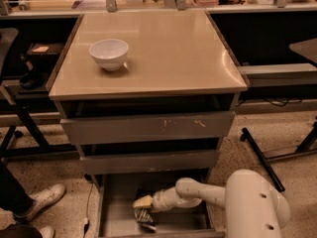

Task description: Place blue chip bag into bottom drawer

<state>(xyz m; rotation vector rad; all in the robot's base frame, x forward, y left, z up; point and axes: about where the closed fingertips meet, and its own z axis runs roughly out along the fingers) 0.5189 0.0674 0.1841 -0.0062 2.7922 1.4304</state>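
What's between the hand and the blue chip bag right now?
Nothing shows between them in the camera view: the hand hangs right above the blue chip bag, inside the open bottom drawer; whether they touch is unclear.

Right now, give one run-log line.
gripper: low inside bottom drawer | blue chip bag: at gripper, within drawer | white bowl: on countertop

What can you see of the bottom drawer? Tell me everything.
The bottom drawer is the lowest of three: grey, metal-looking, pulled out toward the camera. It is a wide shallow tray with a flat floor and low sides. The gripper reaches into it from the right, with the dark blue chip bag at its tip, near the floor; whether the bag touches the floor is unclear.
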